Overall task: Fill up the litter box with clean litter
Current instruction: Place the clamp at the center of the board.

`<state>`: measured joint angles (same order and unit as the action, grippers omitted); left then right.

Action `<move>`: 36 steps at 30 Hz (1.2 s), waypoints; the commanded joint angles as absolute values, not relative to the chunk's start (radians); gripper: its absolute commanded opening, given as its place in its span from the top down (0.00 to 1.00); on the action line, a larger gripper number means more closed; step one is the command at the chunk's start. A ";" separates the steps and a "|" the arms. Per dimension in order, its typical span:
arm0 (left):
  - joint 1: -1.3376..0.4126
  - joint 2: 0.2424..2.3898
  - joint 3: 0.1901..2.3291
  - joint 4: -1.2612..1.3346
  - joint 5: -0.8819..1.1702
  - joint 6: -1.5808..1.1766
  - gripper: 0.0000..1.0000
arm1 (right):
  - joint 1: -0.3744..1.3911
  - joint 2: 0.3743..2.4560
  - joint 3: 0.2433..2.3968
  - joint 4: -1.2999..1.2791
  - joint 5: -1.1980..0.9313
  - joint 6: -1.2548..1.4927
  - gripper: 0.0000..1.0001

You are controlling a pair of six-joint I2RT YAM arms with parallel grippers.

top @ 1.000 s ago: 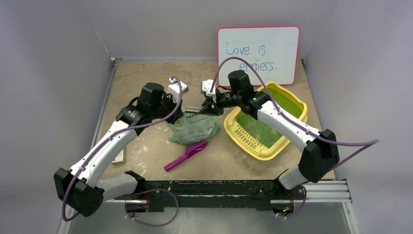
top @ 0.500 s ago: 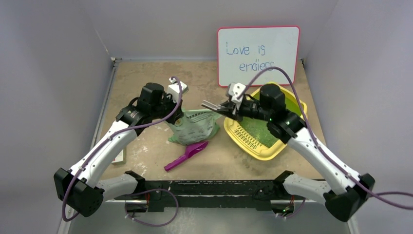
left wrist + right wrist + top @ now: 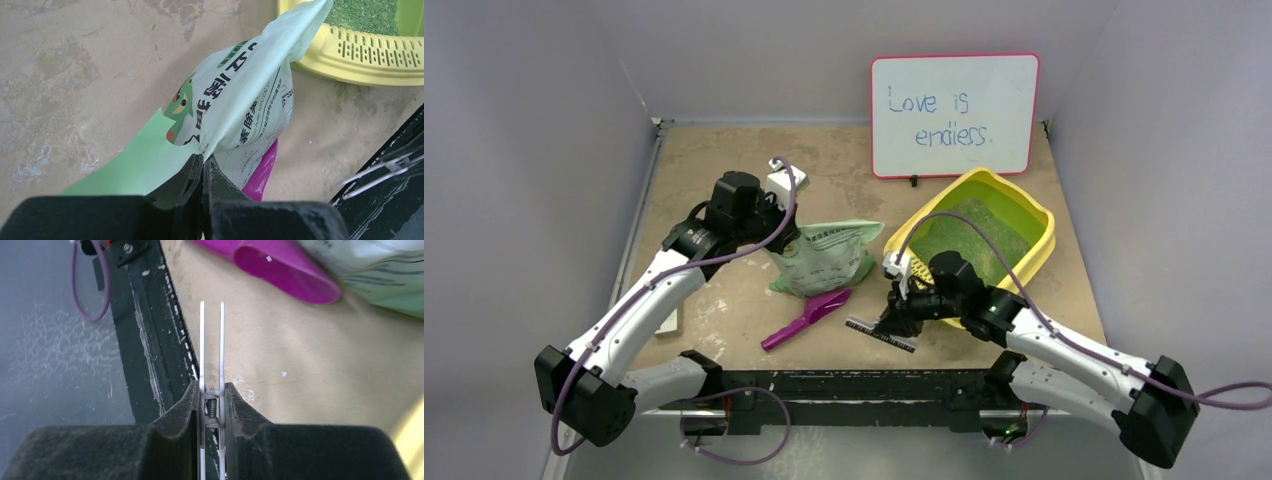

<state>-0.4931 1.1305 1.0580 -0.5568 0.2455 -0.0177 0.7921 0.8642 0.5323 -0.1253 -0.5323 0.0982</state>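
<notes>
The yellow litter box [image 3: 1046,232] sits at the right, its slotted end [image 3: 370,52] facing the bag, with green clean litter [image 3: 972,232] spread inside [image 3: 365,12]. A pale green printed bag [image 3: 824,258] lies left of it, and my left gripper [image 3: 786,238] is shut on the bag's edge [image 3: 240,95]; the jaws [image 3: 203,160] pinch the film. My right gripper [image 3: 892,322] is low near the table's front edge, shut [image 3: 211,390] on a spring clip [image 3: 211,340] whose two prongs point at the black rail.
A magenta scoop [image 3: 809,318] [image 3: 280,267] lies in front of the bag, just left of the right gripper. A red-framed whiteboard [image 3: 954,115] stands at the back wall. A black rail [image 3: 824,385] runs along the front edge. A small flat object [image 3: 667,320] lies by the left arm.
The right arm has carried the clip away from the bag's top, across the litter box's near end and down to the table's front edge. The left arm has stayed still, holding the bag.
</notes>
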 commanded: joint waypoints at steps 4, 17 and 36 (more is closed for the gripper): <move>-0.499 1.108 1.053 -0.467 0.247 -0.057 1.00 | 0.933 1.077 0.596 -0.052 -0.469 0.064 0.96; -0.499 1.109 1.053 -0.475 0.249 -0.058 1.00 | 0.976 1.352 0.723 -0.059 -0.382 0.006 0.65; -0.499 1.103 1.072 -0.488 0.268 -0.052 0.86 | 0.834 1.026 0.924 -0.087 0.014 0.024 0.13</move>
<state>-0.4934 1.1244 1.0489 -0.5381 0.2409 -0.0418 0.9466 1.0176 0.8116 -0.1680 -0.0071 0.0162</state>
